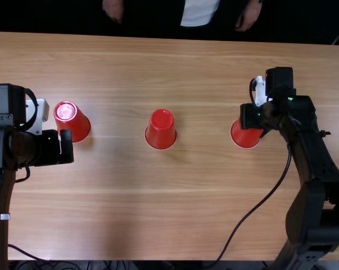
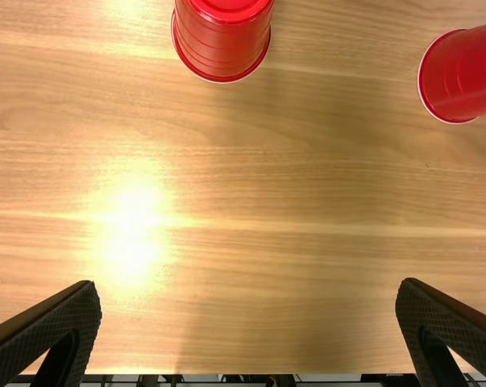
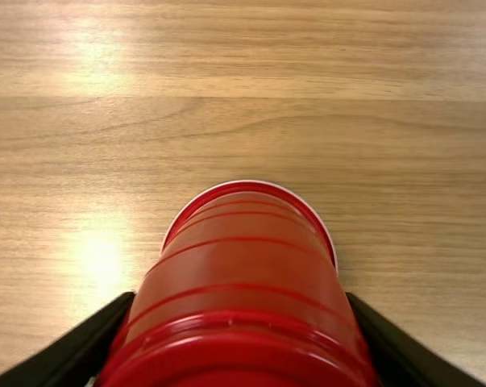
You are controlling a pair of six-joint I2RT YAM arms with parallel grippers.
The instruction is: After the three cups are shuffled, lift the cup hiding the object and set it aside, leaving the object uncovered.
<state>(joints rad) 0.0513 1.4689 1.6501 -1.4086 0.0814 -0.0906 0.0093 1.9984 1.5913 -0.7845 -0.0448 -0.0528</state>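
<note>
Three red cups stand upside down in a row across the table. My right gripper (image 1: 252,125) is over the right cup (image 1: 243,138), one finger on each side. In the right wrist view the fingers (image 3: 97,347) press on that cup's (image 3: 247,282) sides, its rim low at the wood. The middle cup (image 1: 161,129) stands alone. My left gripper (image 1: 65,145) hangs just in front of the left cup (image 1: 72,120), not touching it. The left wrist view shows the left gripper (image 2: 247,339) wide open over bare wood, with the left cup (image 2: 222,36) ahead and the middle cup (image 2: 460,72) off to one side. The hidden object is out of sight.
A black cable (image 1: 259,208) trails from the right arm across the near part of the table (image 1: 169,214). Bare wood lies between the cups and in front of them. The table's far edge (image 1: 169,35) runs behind the row.
</note>
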